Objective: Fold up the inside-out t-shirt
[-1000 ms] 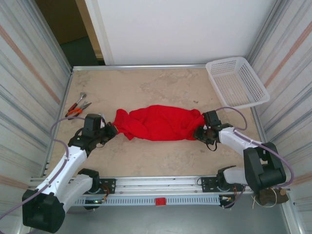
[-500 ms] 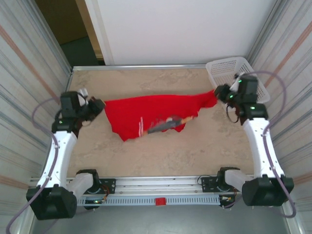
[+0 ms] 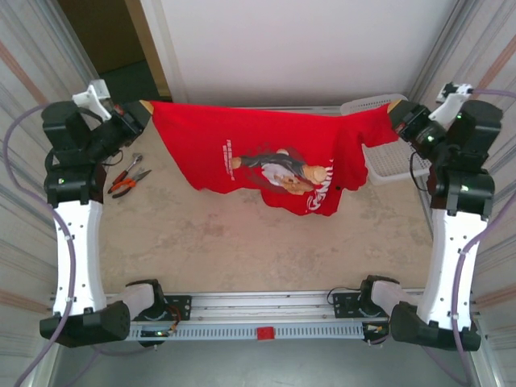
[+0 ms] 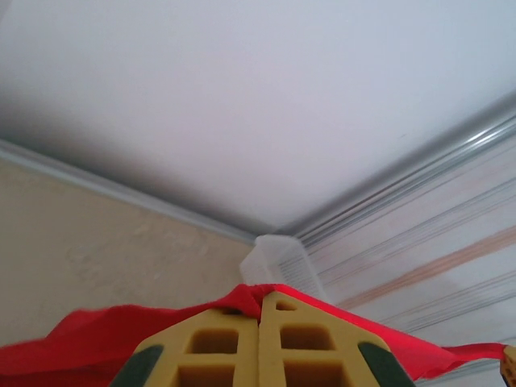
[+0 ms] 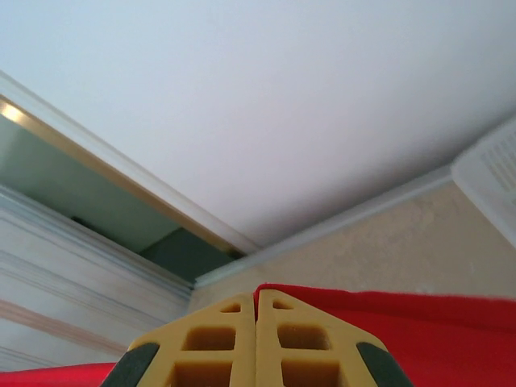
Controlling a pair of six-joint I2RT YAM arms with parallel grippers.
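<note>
The inside-out t-shirt, bright red with a pale printed graphic and lettering, hangs stretched in the air between both raised arms, high above the table. My left gripper is shut on its left top corner. My right gripper is shut on its right top corner. In the left wrist view the yellow fingers pinch red cloth at the left gripper. In the right wrist view the right gripper pinches red cloth the same way. The shirt's lower edge droops at the middle right.
A white mesh basket stands at the back right of the table, partly behind the shirt's sleeve, and shows blurred as the basket in the left wrist view. Orange-handled pliers lie at the table's left. Corrugated walls close both sides.
Both arms rose and spread apart, lifting the shirt from a bunched roll on the table into a spread, hanging sheet. The right gripper closed on the cloth early in that second.
</note>
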